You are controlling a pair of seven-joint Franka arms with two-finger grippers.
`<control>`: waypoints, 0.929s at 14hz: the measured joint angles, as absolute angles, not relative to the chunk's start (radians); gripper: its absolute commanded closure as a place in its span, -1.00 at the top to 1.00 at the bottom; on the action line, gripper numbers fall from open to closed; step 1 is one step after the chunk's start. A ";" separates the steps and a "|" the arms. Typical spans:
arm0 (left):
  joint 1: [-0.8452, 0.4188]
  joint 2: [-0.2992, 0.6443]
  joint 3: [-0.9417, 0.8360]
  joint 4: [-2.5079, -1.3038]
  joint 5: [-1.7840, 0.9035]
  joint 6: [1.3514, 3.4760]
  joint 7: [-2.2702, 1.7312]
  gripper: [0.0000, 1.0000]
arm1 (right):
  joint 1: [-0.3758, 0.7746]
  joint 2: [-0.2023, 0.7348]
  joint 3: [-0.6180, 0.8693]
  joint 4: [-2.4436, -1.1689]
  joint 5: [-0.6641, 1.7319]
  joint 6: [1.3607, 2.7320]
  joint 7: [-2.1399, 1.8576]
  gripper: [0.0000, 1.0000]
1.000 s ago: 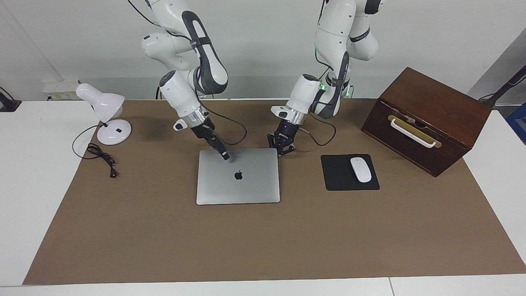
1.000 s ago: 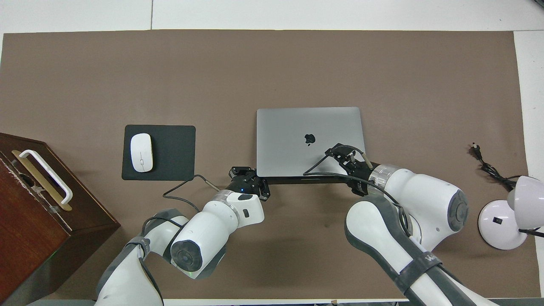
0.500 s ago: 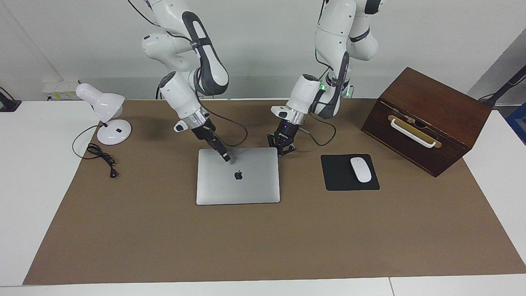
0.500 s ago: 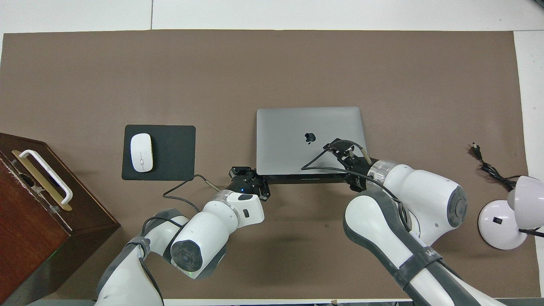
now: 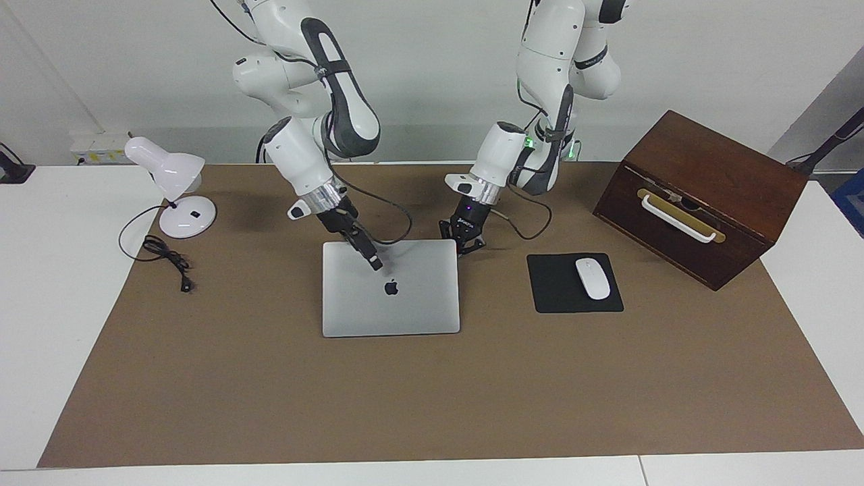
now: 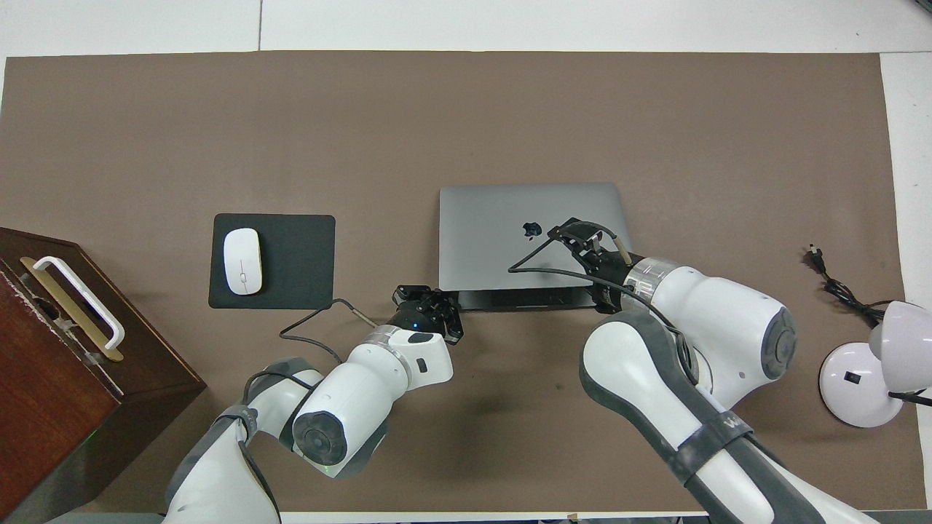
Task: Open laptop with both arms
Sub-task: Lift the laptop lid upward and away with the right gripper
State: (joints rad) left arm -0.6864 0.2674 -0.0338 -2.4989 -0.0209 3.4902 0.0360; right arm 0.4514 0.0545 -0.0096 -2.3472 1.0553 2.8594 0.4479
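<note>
The silver-grey laptop [image 5: 405,310] [image 6: 495,218] lies mid-table, its apple logo facing up. Its lid is raised a little along the edge nearest the robots, and a strip of the base shows under it in the overhead view. My right gripper [image 5: 373,262] [image 6: 566,236] lies slantwise on that edge, wide open. My left gripper [image 5: 465,250] [image 6: 445,308] is shut and sits low at the laptop's robot-side corner toward the left arm's end, against the base.
A black mouse pad [image 5: 560,297] with a white mouse [image 5: 592,278] lies beside the laptop toward the left arm's end, with a dark wooden box [image 5: 709,196] past it. A white desk lamp [image 5: 172,182] and its cord [image 5: 165,260] stand at the right arm's end.
The right gripper has risen and moved toward the logo, taking the lid's robot-side edge up with it. The left gripper has stayed at the corner.
</note>
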 measured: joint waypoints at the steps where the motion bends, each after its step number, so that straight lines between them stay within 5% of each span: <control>1: -0.687 0.268 -0.034 -2.499 -0.021 3.491 0.036 -1.00 | 0.452 0.054 -0.010 -2.338 1.055 2.860 0.448 1.00; 13: -0.687 0.269 -0.034 -2.499 -0.021 3.493 0.037 -1.00 | 0.452 0.112 -0.011 -2.170 1.055 2.881 0.444 1.00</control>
